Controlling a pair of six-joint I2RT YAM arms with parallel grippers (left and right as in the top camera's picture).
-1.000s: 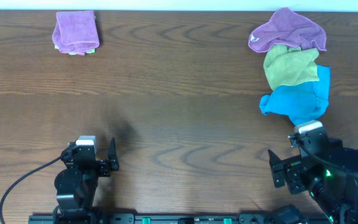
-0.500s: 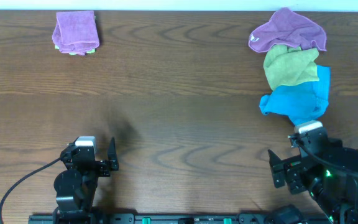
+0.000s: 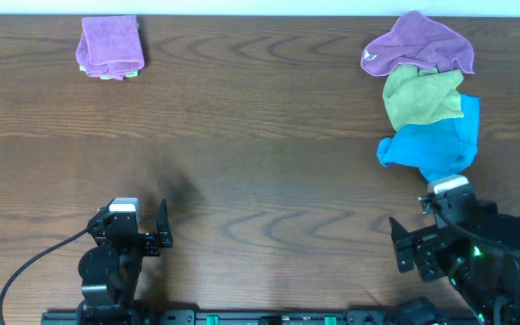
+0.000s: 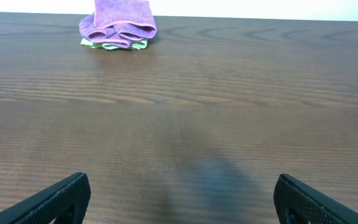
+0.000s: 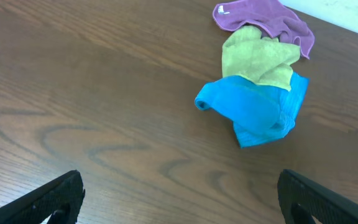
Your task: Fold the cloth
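Three crumpled cloths lie in a row at the right of the table: a purple cloth (image 3: 418, 42) at the back, a yellow-green cloth (image 3: 420, 95) in the middle and a blue cloth (image 3: 431, 146) nearest. They also show in the right wrist view: purple (image 5: 263, 17), yellow-green (image 5: 257, 55), blue (image 5: 253, 112). My right gripper (image 5: 179, 199) is open and empty, short of the blue cloth. My left gripper (image 4: 179, 199) is open and empty over bare wood at the front left.
A folded purple cloth on a folded green one (image 3: 110, 47) sits at the back left, and shows in the left wrist view (image 4: 119, 25). The wooden table (image 3: 260, 171) ends at a white wall along the back.
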